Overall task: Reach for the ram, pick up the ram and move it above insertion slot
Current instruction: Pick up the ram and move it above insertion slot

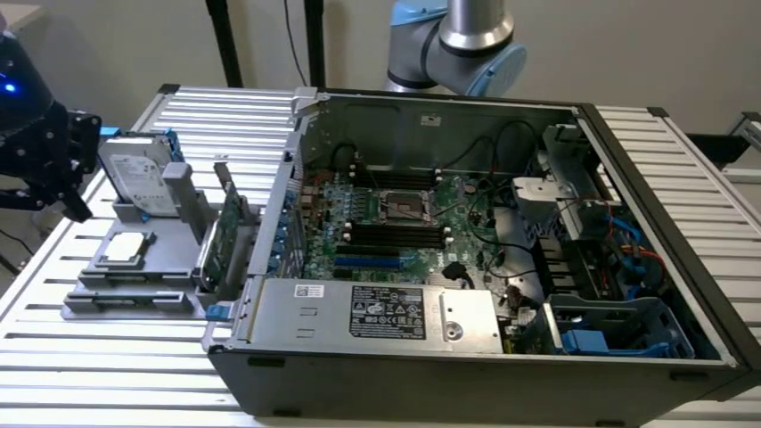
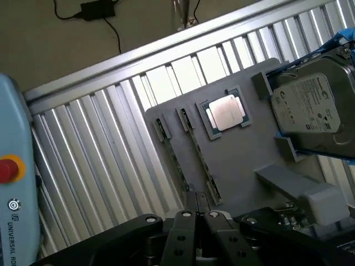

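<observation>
My gripper [image 2: 197,217] is shut with nothing between its fingers. It hovers over the near end of a grey fixture plate [image 2: 244,160]. A thin narrow strip [image 2: 201,160] stands on edge in a long clip holder on that plate. It looks like the ram, though I cannot make out its chips. In the exterior view the black gripper [image 1: 71,201] hangs at the far left, beside the fixture [image 1: 167,267]. The insertion slots [image 1: 393,236] are black memory sockets on the green motherboard inside the open computer case [image 1: 666,178], well off to the exterior view's right of the gripper.
The fixture also carries a hard drive [image 1: 137,174], a silver processor chip [image 2: 226,113] and an upright green expansion card with a metal bracket [image 1: 224,236]. The case's side wall [image 1: 280,214] stands between fixture and motherboard. Everything rests on a ribbed metal table [image 1: 107,357].
</observation>
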{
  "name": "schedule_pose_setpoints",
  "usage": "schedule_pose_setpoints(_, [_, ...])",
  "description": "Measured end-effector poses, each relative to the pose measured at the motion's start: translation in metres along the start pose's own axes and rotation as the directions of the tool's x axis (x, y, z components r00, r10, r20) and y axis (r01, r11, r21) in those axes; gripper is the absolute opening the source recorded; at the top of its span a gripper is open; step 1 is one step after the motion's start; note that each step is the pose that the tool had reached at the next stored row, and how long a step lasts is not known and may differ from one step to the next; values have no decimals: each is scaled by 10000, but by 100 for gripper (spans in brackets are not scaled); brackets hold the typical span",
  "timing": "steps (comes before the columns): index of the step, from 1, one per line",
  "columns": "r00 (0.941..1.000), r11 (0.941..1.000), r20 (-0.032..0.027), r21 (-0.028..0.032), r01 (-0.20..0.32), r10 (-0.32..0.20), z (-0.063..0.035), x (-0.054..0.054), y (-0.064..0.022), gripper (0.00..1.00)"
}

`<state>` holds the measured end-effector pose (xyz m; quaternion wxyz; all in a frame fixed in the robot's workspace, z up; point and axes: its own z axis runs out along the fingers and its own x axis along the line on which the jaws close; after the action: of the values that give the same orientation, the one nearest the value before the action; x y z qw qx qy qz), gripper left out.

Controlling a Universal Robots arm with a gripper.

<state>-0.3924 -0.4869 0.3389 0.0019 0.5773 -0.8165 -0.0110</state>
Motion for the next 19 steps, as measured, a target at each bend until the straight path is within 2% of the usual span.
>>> schedule_pose_setpoints(5, [9959, 9959, -3, 37, 903, -903, 14, 0, 0, 11])
schedule_pose_setpoints(9, [9868, 9868, -9, 65, 1618, -1618, 25, 0, 0, 11])
schedule_pose_setpoints(13, [9724, 9723, -17, 95, 2334, -2334, 36, 0, -1, 11])
schedule_pose_setpoints(16, [9582, 9581, -23, 122, 2862, -2862, 44, 1, -1, 11])
schedule_pose_setpoints(19, [9412, 9411, -32, 137, 3379, -3379, 47, 0, -1, 11])
